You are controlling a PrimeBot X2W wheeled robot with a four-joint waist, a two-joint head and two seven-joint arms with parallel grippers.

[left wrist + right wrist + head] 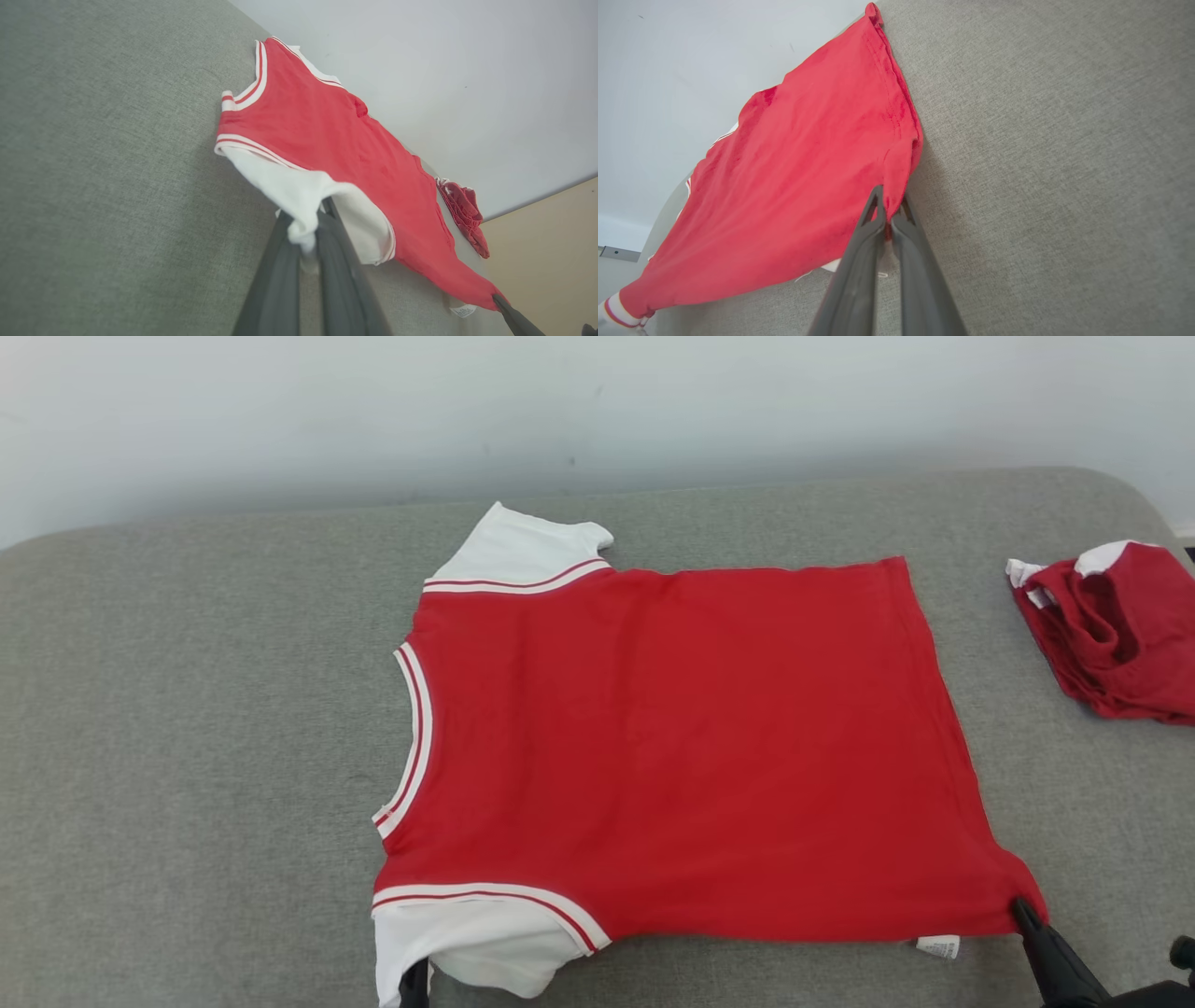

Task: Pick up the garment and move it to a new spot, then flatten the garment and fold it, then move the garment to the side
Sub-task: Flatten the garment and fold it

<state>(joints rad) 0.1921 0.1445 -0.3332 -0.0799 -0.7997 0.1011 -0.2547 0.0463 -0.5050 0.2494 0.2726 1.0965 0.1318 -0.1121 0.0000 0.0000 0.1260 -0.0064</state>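
Note:
The garment (691,747) is a red jersey with white sleeves and striped trim. It lies spread out plain side up on the grey cushion (187,756), collar to the left and hem to the right. My left gripper (414,975) is shut on the near white sleeve, whose cloth bunches between the fingers (308,233). My right gripper (1019,907) is shut on the near hem corner, and the red cloth (794,177) rises from its tips (889,205). No numbers show on the garment.
A second red and white cloth (1111,635) lies crumpled at the cushion's right end. A white label (938,947) pokes out under the near hem. A pale wall (560,411) runs behind the cushion. Bare grey surface lies left of the collar.

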